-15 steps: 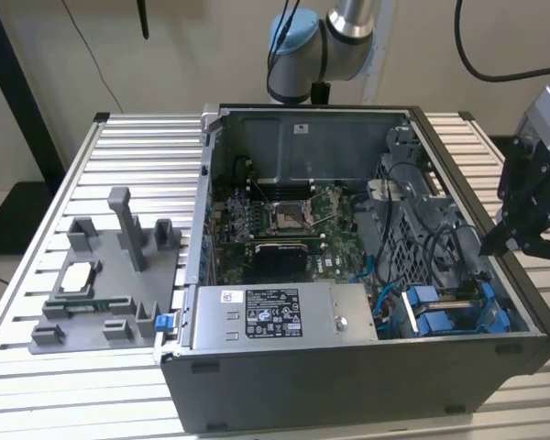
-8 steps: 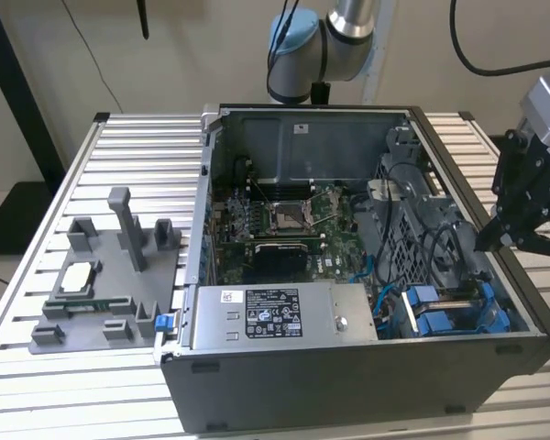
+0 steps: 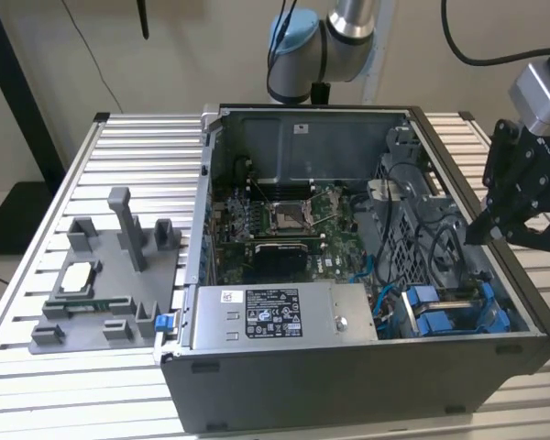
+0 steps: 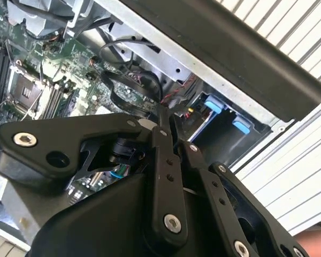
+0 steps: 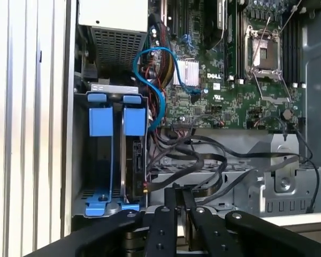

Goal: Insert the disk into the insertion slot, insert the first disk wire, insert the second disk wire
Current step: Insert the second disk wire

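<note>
Above the open computer case (image 3: 348, 275), at the exterior view's right, the claw (image 3: 518, 215) hangs over the case's inside, near the drive cage. Both wrist views show its fingers (image 5: 174, 211) drawn together with nothing between them, pointing down toward a tangle of black cables (image 5: 203, 160). The disk (image 5: 134, 160) appears already seated: the first wrist view shows a flat drive standing on edge in the insertion slot (image 5: 112, 155), with blue plastic tabs (image 5: 117, 120) along the bay's edge, and the exterior view shows the same blue frame (image 3: 449, 312) in the cage by the power-supply box (image 3: 275, 316). I judge the first step done. Whether either disk wire is plugged in I cannot tell; the loose cables near the drive suggest wiring remains.
</note>
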### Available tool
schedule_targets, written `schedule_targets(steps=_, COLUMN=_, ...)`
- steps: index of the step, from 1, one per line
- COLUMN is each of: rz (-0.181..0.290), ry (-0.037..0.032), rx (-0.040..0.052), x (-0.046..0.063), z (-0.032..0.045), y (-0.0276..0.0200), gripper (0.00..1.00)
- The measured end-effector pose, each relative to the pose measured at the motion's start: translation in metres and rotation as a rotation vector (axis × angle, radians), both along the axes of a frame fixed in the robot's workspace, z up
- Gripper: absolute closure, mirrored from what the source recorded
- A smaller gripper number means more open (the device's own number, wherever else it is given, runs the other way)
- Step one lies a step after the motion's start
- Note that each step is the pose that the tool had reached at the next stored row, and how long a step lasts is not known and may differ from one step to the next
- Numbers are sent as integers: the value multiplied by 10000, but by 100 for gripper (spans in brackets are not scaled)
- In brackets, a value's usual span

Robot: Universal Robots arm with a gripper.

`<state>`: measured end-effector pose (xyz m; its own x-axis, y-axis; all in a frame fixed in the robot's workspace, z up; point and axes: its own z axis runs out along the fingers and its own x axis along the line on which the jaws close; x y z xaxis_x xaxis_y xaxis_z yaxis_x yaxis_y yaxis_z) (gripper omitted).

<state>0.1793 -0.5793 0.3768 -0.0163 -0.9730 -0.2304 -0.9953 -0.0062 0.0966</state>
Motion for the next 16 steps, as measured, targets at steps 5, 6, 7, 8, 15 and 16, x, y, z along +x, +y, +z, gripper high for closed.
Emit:
schedule_targets(steps=5, rz=-1, ry=1, rx=3, x=-147, z=8, y=-28, gripper=100)
schedule_targets(steps=6, rz=0, ry=1, rx=3, x=-181, z=8, y=-35, gripper=100)
schedule_targets(steps=7, rz=0, ry=1, rx=4, x=-217, z=8, y=-43, gripper=100)
schedule_targets(steps=8, rz=0, ry=1, rx=2, x=-252, z=9, y=-58, gripper=100)
schedule_targets(steps=15, rz=0, ry=2, rx=-147, x=-328, z=3, y=-192, gripper=100)
schedule_targets(steps=16, rz=-1, ry=3, rx=-197, x=-335, z=1, y=-206, gripper=100)
